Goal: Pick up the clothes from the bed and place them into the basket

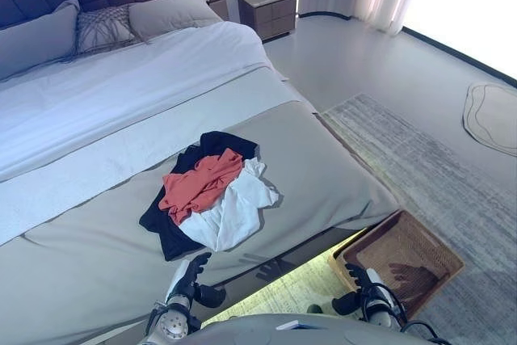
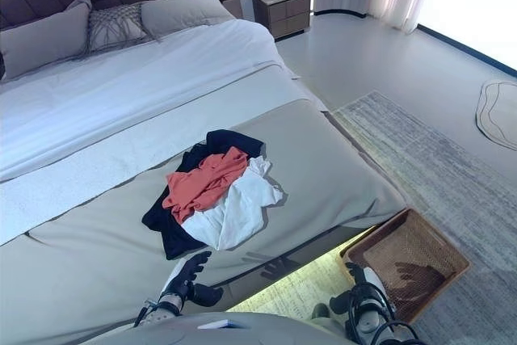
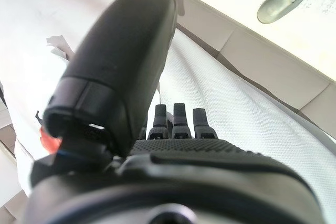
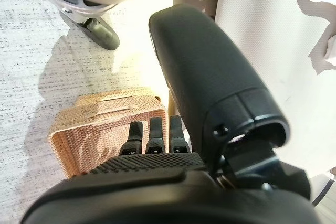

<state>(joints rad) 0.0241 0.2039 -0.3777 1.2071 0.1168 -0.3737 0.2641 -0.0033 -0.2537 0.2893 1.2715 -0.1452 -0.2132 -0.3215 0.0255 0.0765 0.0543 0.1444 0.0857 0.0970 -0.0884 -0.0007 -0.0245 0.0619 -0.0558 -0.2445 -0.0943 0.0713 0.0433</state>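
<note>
Clothes (image 1: 210,191), a pile of orange, white and dark garments, lie untouched on the grey cover near the foot of the bed (image 1: 97,103), so the task appears to stand at its first step, the approach. The left hand (image 1: 191,277), fingers straight and holding nothing, hovers low at the bed's near edge just short of the pile, and the next move likely calls for a forward reach and a closing of the fingers on cloth. The right hand (image 1: 361,283), likewise relaxed and empty, hangs beside the wicker basket (image 1: 436,248), which sits empty on the rug (image 1: 420,159) by the bed's corner.
</note>
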